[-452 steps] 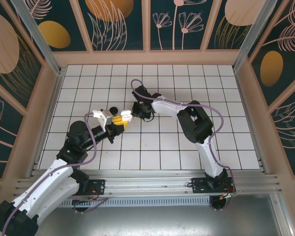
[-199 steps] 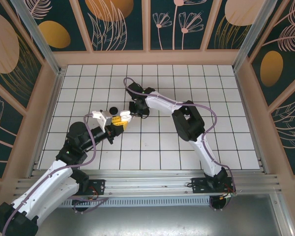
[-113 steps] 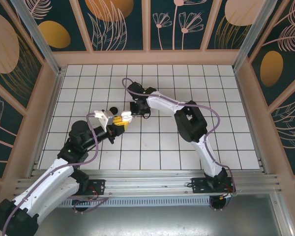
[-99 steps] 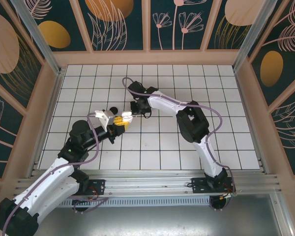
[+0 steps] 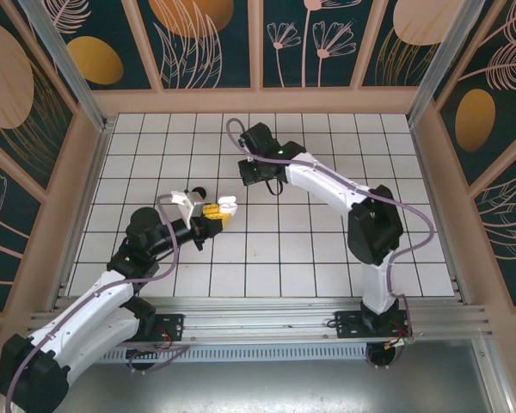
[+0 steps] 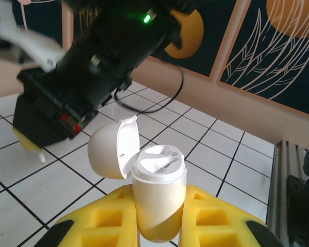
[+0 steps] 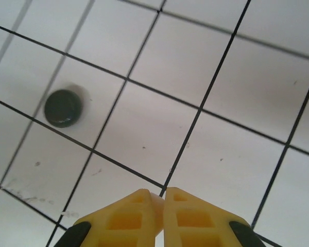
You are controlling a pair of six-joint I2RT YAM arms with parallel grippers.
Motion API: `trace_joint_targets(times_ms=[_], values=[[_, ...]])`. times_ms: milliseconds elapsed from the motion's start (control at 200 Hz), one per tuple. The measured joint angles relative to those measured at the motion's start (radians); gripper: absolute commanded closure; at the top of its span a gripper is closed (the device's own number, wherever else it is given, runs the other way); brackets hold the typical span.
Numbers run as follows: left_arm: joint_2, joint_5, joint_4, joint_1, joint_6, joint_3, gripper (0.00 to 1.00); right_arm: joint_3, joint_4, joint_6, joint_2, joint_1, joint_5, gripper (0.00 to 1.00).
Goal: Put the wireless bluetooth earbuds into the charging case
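While amid open tiles [image 5: 275, 249], left gripper [image 6: 155, 232] clamped on charging case [image 6: 158, 188], right gripper [image 7: 162, 198] closed

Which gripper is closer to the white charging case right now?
Left. The left gripper is clamped on the open charging case; the right gripper, shut, hovers apart from it, farther back and to the right.

We look down on a flat white worktop [image 5: 430, 172] ruled by thin black lines into square tiles. A pale peach wooden frame [image 5: 258, 100] borders it on three sides. Above the frame stand dark teal wall panels [image 5: 310, 43] painted with outlined flowers, leaves and orange ovals. Slanted aluminium posts [image 5: 60, 60] rise at the far corners, and a ribbed aluminium rail [image 5: 267, 314] runs along the near edge.
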Motion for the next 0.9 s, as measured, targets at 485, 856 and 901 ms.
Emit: trace_joint_targets(times_ms=[485, 856, 901], values=[[0.156, 0.103, 0.116, 0.0, -0.028, 0.034, 1.0, -0.202, 0.14, -0.162, -0.399, 0.037, -0.011, 0.93], [0.241, 0.186, 0.208, 0.0, -0.098, 0.086, 1.0, -0.37, 0.295, -0.256, -0.61, 0.088, -0.168, 0.93], [0.243, 0.191, 0.212, 0.0, -0.101, 0.092, 1.0, -0.373, 0.304, -0.266, -0.618, 0.094, -0.187, 0.93]])
